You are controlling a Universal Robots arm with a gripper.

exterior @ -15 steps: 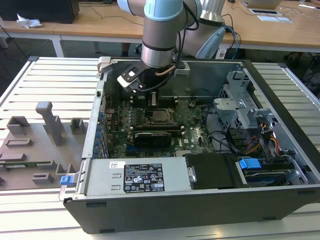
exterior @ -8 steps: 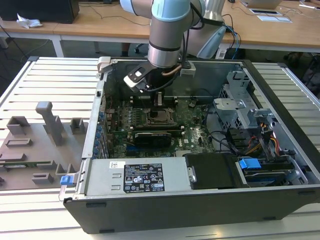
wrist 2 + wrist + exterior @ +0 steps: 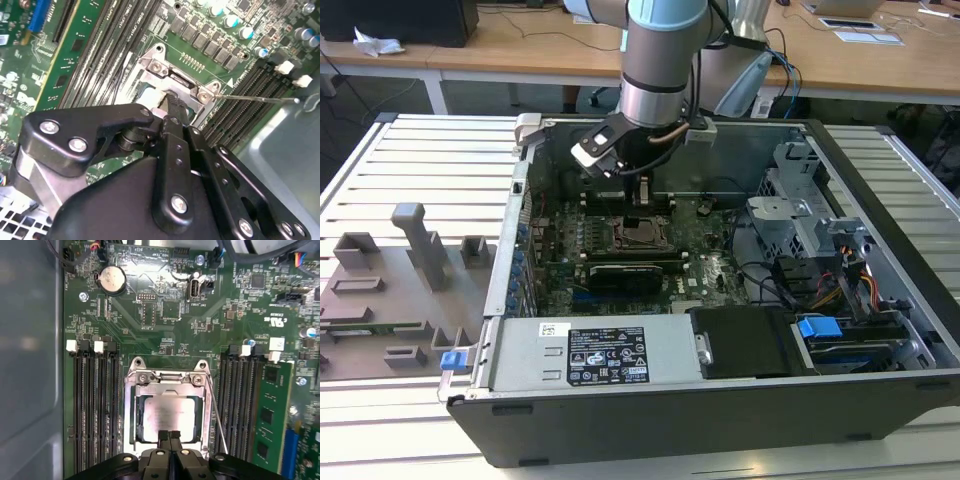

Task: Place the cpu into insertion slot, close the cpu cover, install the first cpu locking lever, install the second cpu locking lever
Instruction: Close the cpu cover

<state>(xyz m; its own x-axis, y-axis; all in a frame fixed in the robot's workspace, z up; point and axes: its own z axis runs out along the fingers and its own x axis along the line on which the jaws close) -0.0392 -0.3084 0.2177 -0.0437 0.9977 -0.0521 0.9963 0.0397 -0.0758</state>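
The cpu (image 3: 167, 415) sits in the insertion slot (image 3: 642, 236), its pale top showing through the window of the cpu cover (image 3: 167, 386), which lies flat over it. The pincer (image 3: 170, 436) is clenched on nothing, fingertips pressed together at the cover's edge; contact cannot be confirmed. One thin wire locking lever (image 3: 216, 417) runs beside the cover and angles away from it. Black memory slots (image 3: 95, 410) flank the socket on both sides, with a green memory module (image 3: 270, 415) beyond the lever. The motherboard (image 3: 165, 315) lies inside an open computer case (image 3: 720, 400) on the slatted counter (image 3: 430, 160).
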